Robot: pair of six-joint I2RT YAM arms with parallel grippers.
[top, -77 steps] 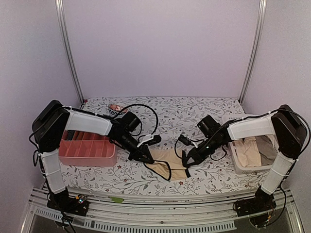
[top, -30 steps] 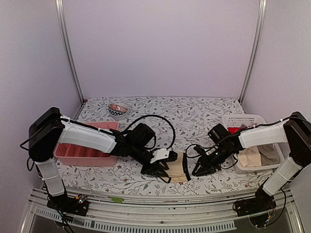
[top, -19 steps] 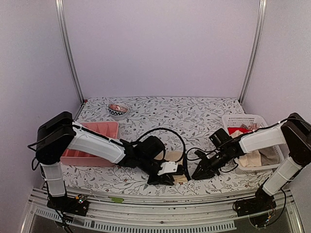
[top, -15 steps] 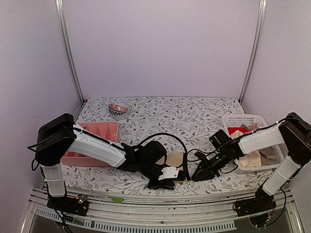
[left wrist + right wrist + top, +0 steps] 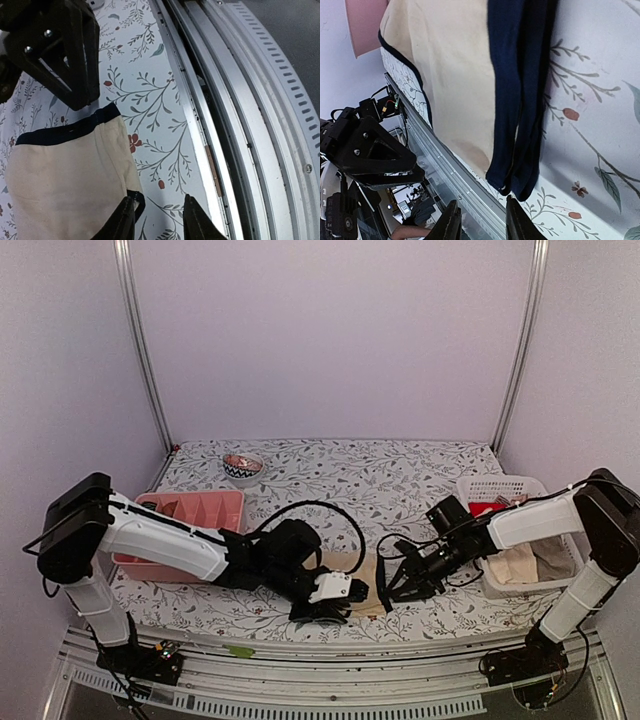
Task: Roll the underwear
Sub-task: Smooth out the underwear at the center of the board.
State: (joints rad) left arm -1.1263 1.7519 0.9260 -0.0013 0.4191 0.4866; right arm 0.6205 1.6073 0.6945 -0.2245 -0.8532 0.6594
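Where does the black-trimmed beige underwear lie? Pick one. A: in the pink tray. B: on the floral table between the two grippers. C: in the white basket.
B: the underwear lies on the table, with the left gripper and the right gripper on either side.

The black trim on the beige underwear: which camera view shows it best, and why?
The right wrist view: the black trim fills mid-frame as a broad dark band beside the beige cloth of the underwear. The left wrist view shows only a thin edge of it; the top external view shows it small and distant.
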